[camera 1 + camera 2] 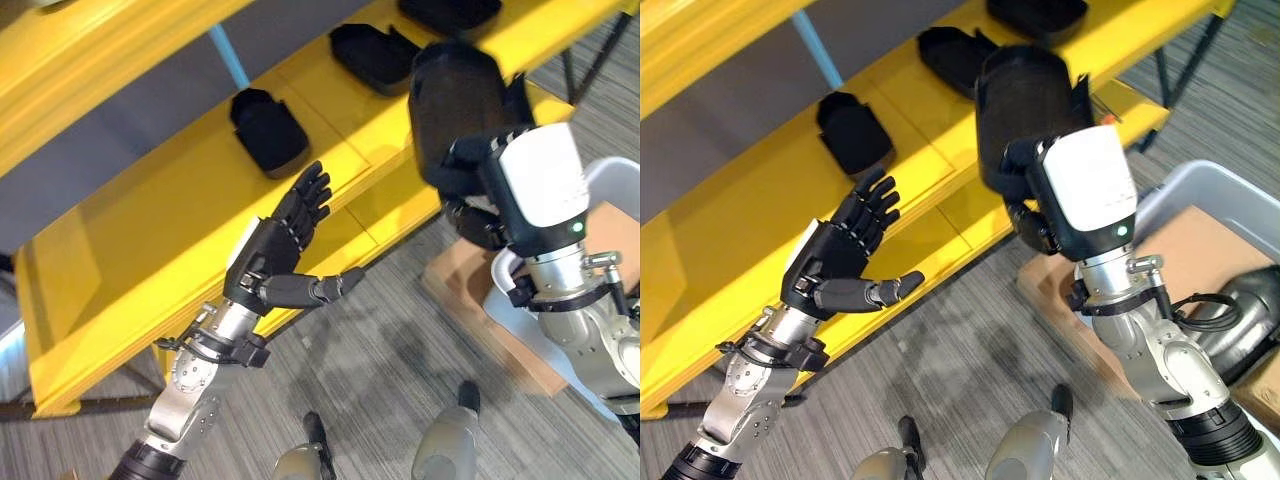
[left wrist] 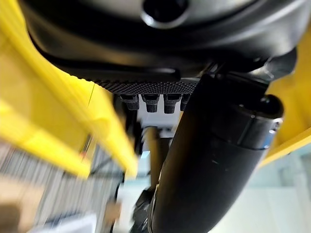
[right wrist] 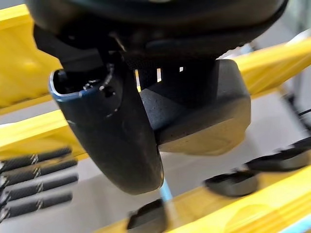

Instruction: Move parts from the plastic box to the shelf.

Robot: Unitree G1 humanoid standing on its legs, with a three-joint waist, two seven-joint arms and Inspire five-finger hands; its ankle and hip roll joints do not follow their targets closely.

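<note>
Part (image 1: 1025,105) in right hand (image 1: 1040,190), a black moulded piece clenched from below and lifted over the front edge of the yellow shelf (image 1: 940,150), likely so it can be set down in the free spot on the shelf beside the ones already there. Similar black parts lie on the shelf: one (image 1: 852,132) near mid-shelf, one behind the held part, one (image 1: 1037,17) further right, cut off at the frame edge. Left hand (image 1: 845,255) is just in front of the shelf edge, fingers straight, thumb out, grasping nothing, probably waiting clear of the drop. Grey plastic box (image 1: 1200,195) stands on the floor right of the shelf, partly cut off; contents hard to make out. Right fingers mostly hidden behind the part.
</note>
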